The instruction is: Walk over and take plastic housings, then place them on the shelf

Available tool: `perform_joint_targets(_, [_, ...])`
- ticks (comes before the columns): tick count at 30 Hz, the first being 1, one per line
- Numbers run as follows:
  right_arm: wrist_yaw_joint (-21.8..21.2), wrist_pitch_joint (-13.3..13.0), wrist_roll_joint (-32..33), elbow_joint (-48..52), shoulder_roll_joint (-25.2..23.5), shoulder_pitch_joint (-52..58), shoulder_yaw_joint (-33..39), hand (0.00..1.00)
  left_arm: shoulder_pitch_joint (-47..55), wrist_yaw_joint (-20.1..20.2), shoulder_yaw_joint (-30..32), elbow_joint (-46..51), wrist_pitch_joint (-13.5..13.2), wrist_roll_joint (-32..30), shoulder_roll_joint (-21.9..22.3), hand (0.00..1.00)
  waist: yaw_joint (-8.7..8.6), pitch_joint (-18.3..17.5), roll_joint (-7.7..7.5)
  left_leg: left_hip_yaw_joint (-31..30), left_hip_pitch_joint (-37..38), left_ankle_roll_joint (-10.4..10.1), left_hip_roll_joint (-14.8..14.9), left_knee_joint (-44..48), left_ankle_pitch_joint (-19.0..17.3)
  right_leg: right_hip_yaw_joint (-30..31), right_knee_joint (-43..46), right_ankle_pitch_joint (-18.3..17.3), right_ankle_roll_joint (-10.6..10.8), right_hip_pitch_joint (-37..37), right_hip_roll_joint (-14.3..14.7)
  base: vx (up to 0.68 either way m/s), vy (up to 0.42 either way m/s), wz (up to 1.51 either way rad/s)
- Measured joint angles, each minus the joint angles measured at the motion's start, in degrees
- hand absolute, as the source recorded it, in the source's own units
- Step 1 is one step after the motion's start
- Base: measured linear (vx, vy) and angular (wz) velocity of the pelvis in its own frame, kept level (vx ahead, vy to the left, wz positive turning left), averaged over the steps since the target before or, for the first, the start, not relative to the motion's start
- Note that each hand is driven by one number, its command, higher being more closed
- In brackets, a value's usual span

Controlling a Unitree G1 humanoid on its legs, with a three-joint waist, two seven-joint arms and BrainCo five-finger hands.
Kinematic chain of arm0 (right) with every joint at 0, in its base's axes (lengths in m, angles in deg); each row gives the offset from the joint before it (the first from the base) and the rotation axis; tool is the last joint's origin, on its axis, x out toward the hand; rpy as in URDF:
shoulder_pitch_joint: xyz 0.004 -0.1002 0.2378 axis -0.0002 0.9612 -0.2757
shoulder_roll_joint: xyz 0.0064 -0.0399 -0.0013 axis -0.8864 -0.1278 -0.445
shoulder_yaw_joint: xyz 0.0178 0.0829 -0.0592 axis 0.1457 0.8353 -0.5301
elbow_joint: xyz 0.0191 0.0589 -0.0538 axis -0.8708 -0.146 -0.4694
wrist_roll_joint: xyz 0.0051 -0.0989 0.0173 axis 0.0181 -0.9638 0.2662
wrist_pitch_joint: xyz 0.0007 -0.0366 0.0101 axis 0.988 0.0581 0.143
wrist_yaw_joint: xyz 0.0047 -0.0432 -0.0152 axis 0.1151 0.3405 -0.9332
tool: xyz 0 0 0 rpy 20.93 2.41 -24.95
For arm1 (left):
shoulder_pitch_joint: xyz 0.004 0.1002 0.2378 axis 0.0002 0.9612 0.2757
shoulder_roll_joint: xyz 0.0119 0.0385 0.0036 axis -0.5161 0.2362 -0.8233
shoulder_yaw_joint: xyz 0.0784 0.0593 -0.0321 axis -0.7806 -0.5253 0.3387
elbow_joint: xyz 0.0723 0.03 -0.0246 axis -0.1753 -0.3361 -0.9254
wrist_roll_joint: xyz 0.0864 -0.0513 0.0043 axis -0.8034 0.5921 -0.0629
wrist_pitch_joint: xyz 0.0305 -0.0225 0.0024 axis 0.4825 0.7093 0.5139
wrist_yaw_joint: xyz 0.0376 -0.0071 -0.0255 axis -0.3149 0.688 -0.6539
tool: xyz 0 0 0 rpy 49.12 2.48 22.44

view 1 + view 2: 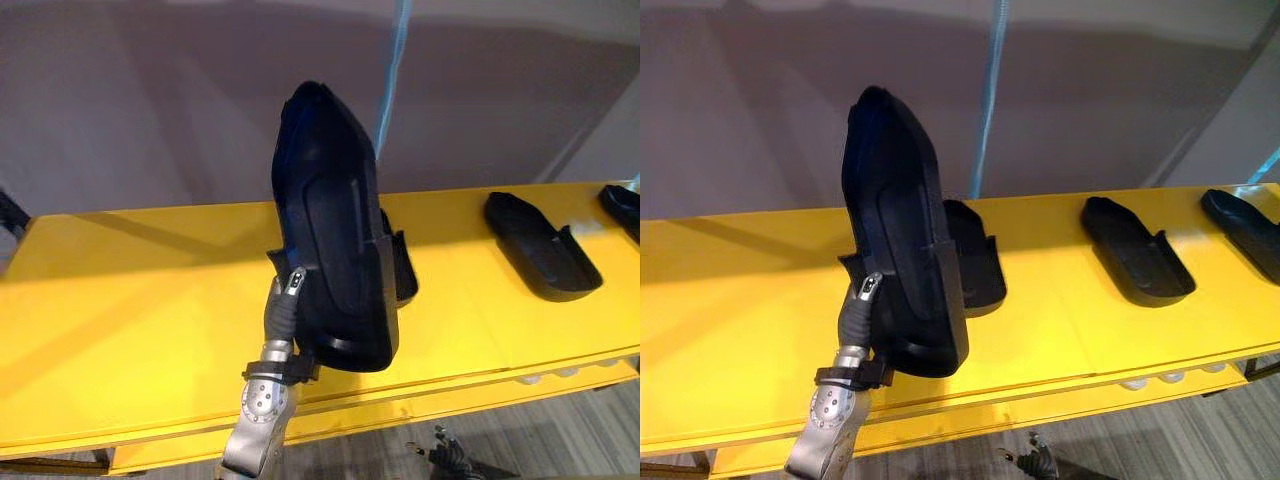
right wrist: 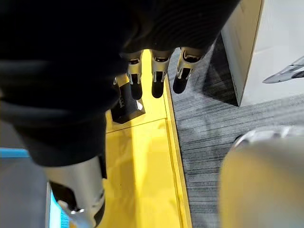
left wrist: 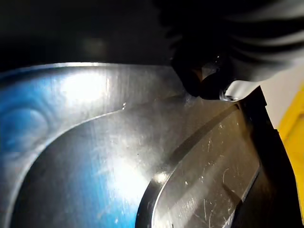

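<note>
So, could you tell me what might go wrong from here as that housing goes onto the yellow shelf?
1. The left hand grips the raised housing only at its lower end, so the tall upright piece could tip or slip.
2. A second housing lies on the yellow shelf just beyond it; setting down there could knock it.

There's the plain grey wall (image 1: 1120, 90), a thin light-blue vertical strip (image 1: 990, 90) running up it, grey wood-grain flooring (image 1: 1160, 440) low beneath it.
</note>
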Motion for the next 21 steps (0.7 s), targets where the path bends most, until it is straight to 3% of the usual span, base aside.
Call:
perform_joint_targets(1, [0.0,0.0,0.0,-0.4,-0.8,-0.1,0.0,0.00,-0.6,-0.3,0.0,-0.1,0.0,0.1,-0.7,1.00,-0.08,-0.2,-0.84,-0.3,-0.8,0.2,-1.4,0.2,-0.1,-0.7,-1.0,1.6,1.4,0.1,-1.3,0.00,0.496,0.35])
perform_joint_targets(2, [-0.2,0.0,0.1,-1.2,-2.4,-0.2,0.0,0.00,-1.6,-1.2,0.1,-0.2,0.0,0.1,-1.8,1.00,0.12,-0.1,-1.48,-0.5,-1.9,0.4,-2.8,0.6,0.0,-2.0,-3.2,5.4,1.9,0.6,-2.4,-0.02,0.380,0.33])
perform_joint_targets(4, [-0.1,0.1,0.0,-1.1,-3.5,-0.5,0.6,0.00,-1.8,-1.5,0.6,-0.2,-0.1,0.1,-2.7,1.00,0.55,0.0,-1.52,-0.6,-3.1,0.9,-3.8,2.4,-0.2,-2.9,-5.4,11.2,2.0,1.6,-3.1,-0.01,0.332,0.25])
perform_joint_targets(6, [-0.1,0.1,0.0,-1.3,-3.8,-1.0,0.2,0.00,-2.1,-1.5,1.2,-0.3,-0.6,-0.1,-3.1,1.00,1.19,0.6,-1.51,-0.2,-4.0,2.7,-3.8,4.8,-1.6,-2.1,-5.3,13.9,1.9,1.5,-3.2,-0.04,0.263,-0.03])
perform_joint_targets(7, [-0.2,0.2,0.0,-1.3,-3.8,-1.4,-1.3,0.00,-2.2,-1.7,2.1,-0.4,-0.9,-0.4,-4.0,1.00,2.01,0.8,-1.69,0.7,-5.2,3.3,-4.0,6.7,-2.3,-1.2,-4.8,15.4,-0.1,-0.3,-3.3,-0.06,0.211,-0.26])
perform_joint_targets(9, [-0.2,0.4,-0.1,-1.3,-3.8,-1.7,-1.9,0.00,-2.0,-1.9,3.2,-0.5,-0.9,-0.8,-4.4,1.00,2.42,1.3,-1.76,1.5,-6.1,3.4,-4.7,7.5,-2.2,-1.2,-4.5,17.7,-1.7,-2.0,-4.1,-0.10,0.176,-0.26])
perform_joint_targets(10, [-0.3,0.7,0.1,-1.2,-3.8,-1.7,-2.4,0.00,-1.6,-2.1,3.8,-0.7,-0.9,-1.1,-4.2,1.00,2.19,1.6,-1.79,1.6,-5.3,4.5,-6.1,6.3,-2.1,-0.8,-4.4,18.2,-2.3,-2.1,-4.8,-0.10,0.181,-0.11])
perform_joint_targets(11, [-0.3,0.7,0.0,-1.1,-3.7,-1.9,-2.5,0.00,-1.5,-2.1,3.8,-0.8,-0.9,-1.1,-4.1,1.00,2.13,1.8,-1.63,1.7,-4.7,6.0,-6.5,5.4,-2.4,0.5,-2.6,15.7,-0.6,-2.6,-4.5,-0.07,0.122,0.07])
perform_joint_targets(12, [-0.4,0.9,0.0,-1.1,-3.9,-2.1,-3.1,0.00,-1.6,-2.1,3.7,-1.2,-0.9,-1.1,-4.1,1.00,1.88,2.4,-1.69,1.3,-4.3,6.9,-7.2,4.9,-2.2,4.1,1.5,10.2,1.6,-3.3,-2.8,-0.06,0.029,0.29])
perform_joint_targets(13, [-0.4,0.9,0.1,-1.1,-3.8,-2.1,-3.2,0.00,-1.4,-2.1,3.7,-2.3,-0.8,-1.1,-3.4,1.00,1.66,2.4,-1.90,0.6,-4.1,7.6,-7.7,4.4,-1.7,7.7,5.8,3.3,1.3,-3.6,0.4,-0.09,-0.019,0.42])
perform_joint_targets(15, [-0.4,0.9,0.1,-1.5,-3.5,-2.1,-3.2,0.00,-0.3,-1.8,3.8,-2.4,-0.7,-1.1,-2.6,1.00,1.71,2.4,-1.86,-0.4,-4.0,7.9,-8.8,4.2,-1.6,8.6,6.8,-2.6,0.6,-3.0,4.0,-0.09,-0.063,0.28])
perform_joint_targets(17, [-0.4,0.9,0.3,-1.6,-3.4,-2.0,-3.2,0.00,0.5,-1.1,4.1,-2.3,-0.7,-1.2,-2.5,1.00,1.99,2.1,-2.27,-1.1,-5.0,7.7,-9.9,4.7,-1.5,9.7,1.8,-5.5,0.1,-0.6,4.2,-0.11,-0.101,0.24])
perform_joint_targets(18, [-0.5,0.9,0.7,-1.6,-3.1,-2.2,-2.4,0.00,0.6,-1.0,4.4,-2.3,-0.4,-2.3,-2.1,1.00,1.54,2.5,-1.76,-2.4,-6.2,7.3,-10.0,5.6,-1.3,9.9,-1.9,-6.5,1.4,1.0,5.1,-0.11,-0.118,0.37])
perform_joint_targets(21, [-0.5,0.9,1.2,-2.2,-2.7,-2.1,-1.2,0.00,2.4,-0.7,5.6,-2.0,0.6,-3.5,-1.8,1.00,2.24,2.0,-1.12,-2.8,-5.0,5.9,-8.1,3.9,-0.2,9.8,-3.5,-5.4,0.7,2.1,7.2,-0.05,-0.132,0.06])
